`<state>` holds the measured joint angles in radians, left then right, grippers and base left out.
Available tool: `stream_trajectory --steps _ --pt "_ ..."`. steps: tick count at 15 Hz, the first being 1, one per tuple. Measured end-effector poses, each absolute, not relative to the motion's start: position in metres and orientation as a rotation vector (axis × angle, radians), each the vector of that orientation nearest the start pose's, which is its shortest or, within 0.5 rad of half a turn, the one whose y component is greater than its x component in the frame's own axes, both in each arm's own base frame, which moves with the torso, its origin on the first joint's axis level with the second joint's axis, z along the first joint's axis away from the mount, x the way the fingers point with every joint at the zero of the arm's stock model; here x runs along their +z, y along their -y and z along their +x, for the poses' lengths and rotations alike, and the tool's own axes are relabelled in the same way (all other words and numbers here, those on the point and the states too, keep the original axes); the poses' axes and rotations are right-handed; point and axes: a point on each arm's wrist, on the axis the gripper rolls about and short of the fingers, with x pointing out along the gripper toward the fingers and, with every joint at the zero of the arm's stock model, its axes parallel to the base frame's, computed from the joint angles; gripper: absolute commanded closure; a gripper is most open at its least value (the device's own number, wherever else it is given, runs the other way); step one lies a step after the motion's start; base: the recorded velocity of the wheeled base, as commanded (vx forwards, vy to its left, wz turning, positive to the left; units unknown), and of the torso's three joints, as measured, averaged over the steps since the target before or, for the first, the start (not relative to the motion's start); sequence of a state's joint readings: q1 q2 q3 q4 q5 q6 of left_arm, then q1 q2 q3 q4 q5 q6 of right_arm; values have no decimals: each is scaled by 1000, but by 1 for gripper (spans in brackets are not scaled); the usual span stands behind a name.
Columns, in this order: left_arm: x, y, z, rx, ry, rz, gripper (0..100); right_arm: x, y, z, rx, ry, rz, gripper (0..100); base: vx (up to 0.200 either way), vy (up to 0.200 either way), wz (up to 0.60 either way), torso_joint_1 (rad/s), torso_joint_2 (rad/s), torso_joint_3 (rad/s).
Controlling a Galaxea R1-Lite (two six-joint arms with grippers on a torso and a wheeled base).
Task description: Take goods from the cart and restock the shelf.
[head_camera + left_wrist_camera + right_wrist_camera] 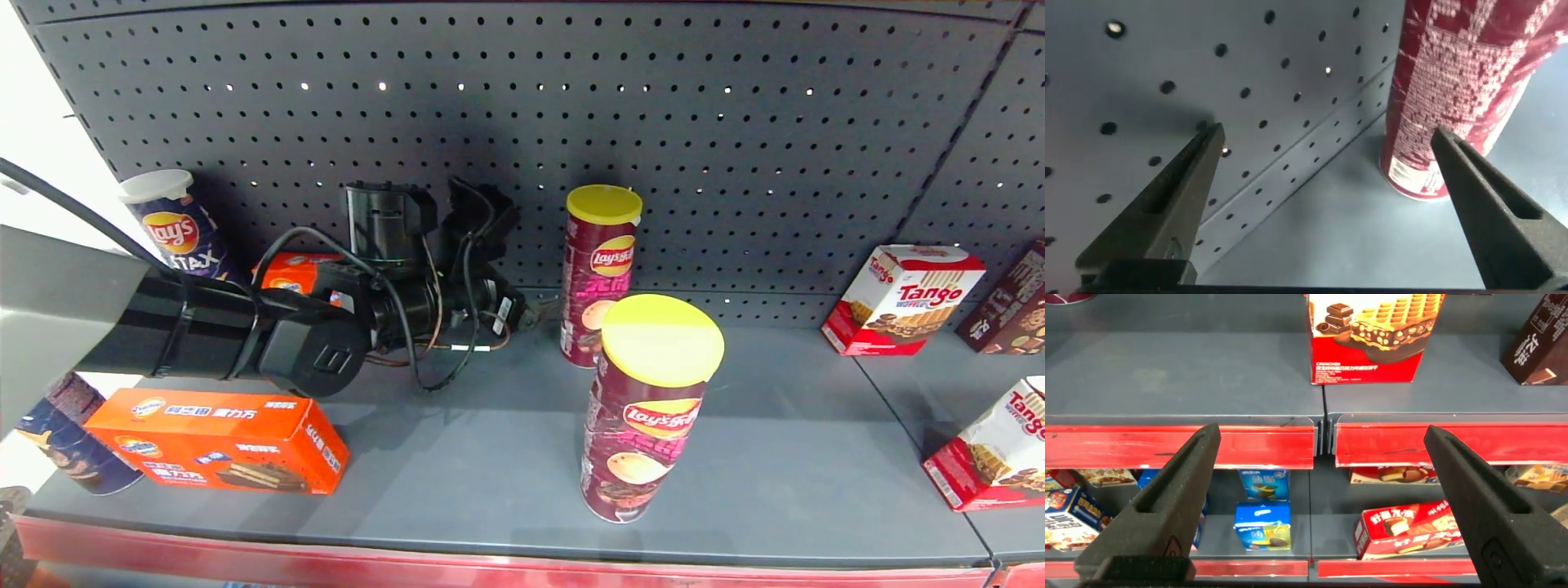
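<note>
left pincer wide, empty; can just beside one finger, upright on shelf. judged: placing done; next needs straight pull-back clear of can. right pincer wide, empty.

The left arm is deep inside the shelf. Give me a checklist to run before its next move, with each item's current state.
1. Left hand open and empty: ok.
2. Rear chip can upright by the pegboard: ok.
3. Rear chip can clear of the left hand's fingers: cannot tell; it stands right beside one finger.
4. Front chip can upright on the shelf: ok.
5. Right hand open and empty: ok.
</note>
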<state>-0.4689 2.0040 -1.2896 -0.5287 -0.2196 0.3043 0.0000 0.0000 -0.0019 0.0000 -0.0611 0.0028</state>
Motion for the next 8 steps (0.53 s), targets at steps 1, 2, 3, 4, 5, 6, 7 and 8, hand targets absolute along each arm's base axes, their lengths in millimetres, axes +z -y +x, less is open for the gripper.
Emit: stream_trajectory --steps 1,2,3,4,5,6,7,8 --pt "194 188 361 -714 -89 318 0 76 1 -23 -61 2 3 0 0 0 0 0 0 0" --pt "192 188 359 -718 -97 320 0 76 1 -23 -61 2 3 0 0 0 0 0 0 0" --pt "190 187 357 -725 -106 321 0 76 1 -23 -61 2 3 0 0 0 0 0 0 0" --pt "188 186 354 -757 -114 318 0 76 1 -23 -61 2 3 0 0 0 0 0 0 0" --pt "187 184 351 -783 -116 316 0 76 1 -23 -61 2 3 0 0 0 0 0 0 0" --pt "188 184 349 -788 -112 318 0 76 1 -23 -61 2 3 0 0 0 0 0 0 0" --pt "190 183 348 -785 -107 321 0 76 1 -23 -61 2 3 0 0 0 0 0 0 0" --pt "192 184 348 -775 -104 322 0 76 1 -23 -61 2 3 0 0 0 0 0 0 0"
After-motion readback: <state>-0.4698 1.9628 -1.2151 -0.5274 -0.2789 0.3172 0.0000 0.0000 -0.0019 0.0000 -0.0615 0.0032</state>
